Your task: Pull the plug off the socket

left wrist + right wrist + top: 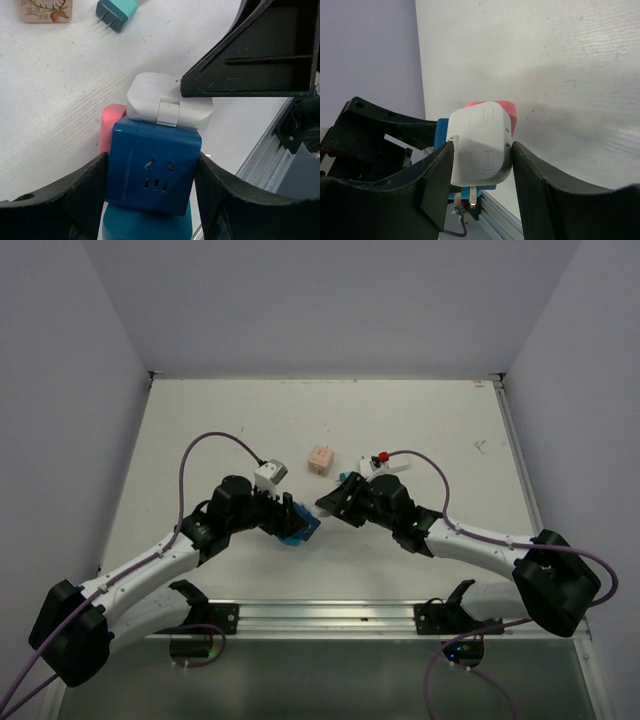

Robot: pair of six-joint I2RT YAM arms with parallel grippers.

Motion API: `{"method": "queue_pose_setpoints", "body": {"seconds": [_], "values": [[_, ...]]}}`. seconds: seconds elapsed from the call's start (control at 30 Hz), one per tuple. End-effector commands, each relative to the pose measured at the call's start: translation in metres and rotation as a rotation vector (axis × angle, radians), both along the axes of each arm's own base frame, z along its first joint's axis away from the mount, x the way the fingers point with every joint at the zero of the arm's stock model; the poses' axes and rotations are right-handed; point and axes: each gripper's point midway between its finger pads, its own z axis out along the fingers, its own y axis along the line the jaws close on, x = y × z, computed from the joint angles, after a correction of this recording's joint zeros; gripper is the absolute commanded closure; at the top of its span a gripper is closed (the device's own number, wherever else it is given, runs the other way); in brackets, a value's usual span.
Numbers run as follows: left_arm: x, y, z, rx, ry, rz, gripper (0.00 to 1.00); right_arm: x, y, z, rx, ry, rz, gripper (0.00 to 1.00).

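Top external view: on the white table [420,420], the left gripper [290,520] is seen left of centre, clenched on the blue cube socket [150,170]. In the left wrist view the cube is pressed between the two black fingers [82,192], one on each side face, and its near face with the socket holes is turned to the camera. A pink plug [111,127] is seated on the cube's left side, and a teal piece [147,227] is seen under the cube.

The white plug [480,145] is found against the top face of the cube, touching it. Two metal prongs are visible under this plug in the right wrist view; how far they remain inside the socket cannot be told.

A little farther back on the table, a small beige block [320,460] is set down, apart from both arms.

The right gripper [326,504] is met just right of the cube and is still part open around the white plug, one finger on each flank. A loose teal plug [116,11] is seen lying just right of the beige block, prongs bare.
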Motion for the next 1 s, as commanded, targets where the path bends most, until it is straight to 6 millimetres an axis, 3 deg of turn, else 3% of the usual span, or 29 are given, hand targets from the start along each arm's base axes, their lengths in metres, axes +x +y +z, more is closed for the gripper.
{"method": "queue_pose_setpoints", "body": {"seconds": [0.0, 0.07, 0.4, 0.5, 0.77, 0.97], "values": [[0.001, -0.009, 0.006, -0.021, -0.019, -0.039, 1.0, 0.011, 0.011, 0.065, 0.105, -0.152, 0.013, 0.47], [-0.004, -0.005, -0.007, 0.017, 0.022, -0.045, 1.0, 0.012, 0.012, 0.072, 0.1, -0.176, 0.02, 0.48], [-0.007, -0.008, -0.019, 0.052, 0.067, -0.066, 1.0, 0.014, 0.016, 0.088, 0.054, -0.243, 0.066, 0.48], [-0.005, -0.007, -0.016, 0.051, 0.055, -0.055, 1.0, 0.013, 0.014, 0.083, 0.024, -0.233, 0.073, 0.48], [0.0, -0.006, 0.005, 0.023, -0.035, -0.045, 1.0, 0.008, -0.013, 0.04, -0.107, -0.12, 0.05, 0.41], [0.0, -0.007, 0.002, 0.042, -0.034, -0.064, 1.0, 0.001, 0.007, 0.029, -0.132, -0.07, 0.187, 0.37]]}}
